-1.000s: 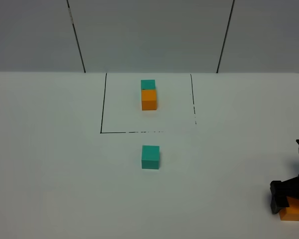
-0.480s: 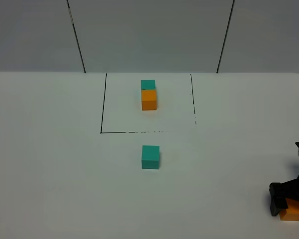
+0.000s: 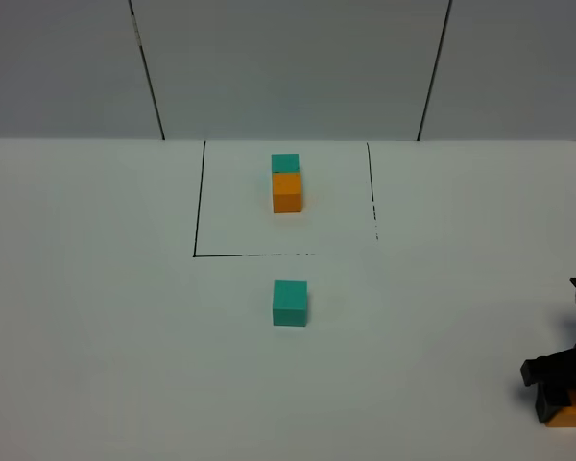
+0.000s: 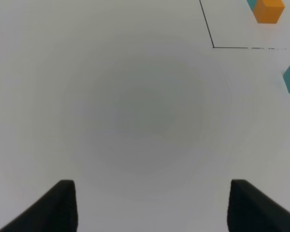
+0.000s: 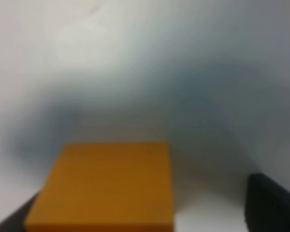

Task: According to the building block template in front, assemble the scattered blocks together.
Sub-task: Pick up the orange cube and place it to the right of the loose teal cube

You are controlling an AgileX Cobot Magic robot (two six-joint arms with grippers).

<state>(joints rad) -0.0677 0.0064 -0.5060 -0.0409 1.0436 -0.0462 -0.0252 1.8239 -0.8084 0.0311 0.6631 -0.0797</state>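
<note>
The loose orange cube point(image 5: 106, 188) lies on the desk point(image 3: 96, 336) at the near right edge, well apart from the loose teal cube point(image 3: 290, 303), which sits just outside the black outline point(image 3: 199, 202) framing the template pair point(image 3: 286, 181). The right gripper point(image 3: 560, 394) straddles the orange cube with its fingers point(image 5: 273, 205) apart, and a gap is seen on one side. Centring is advised before closing, lest the cube be skewed. The left gripper point(image 4: 152, 203) hangs over bare desk, fingers apart.
</note>
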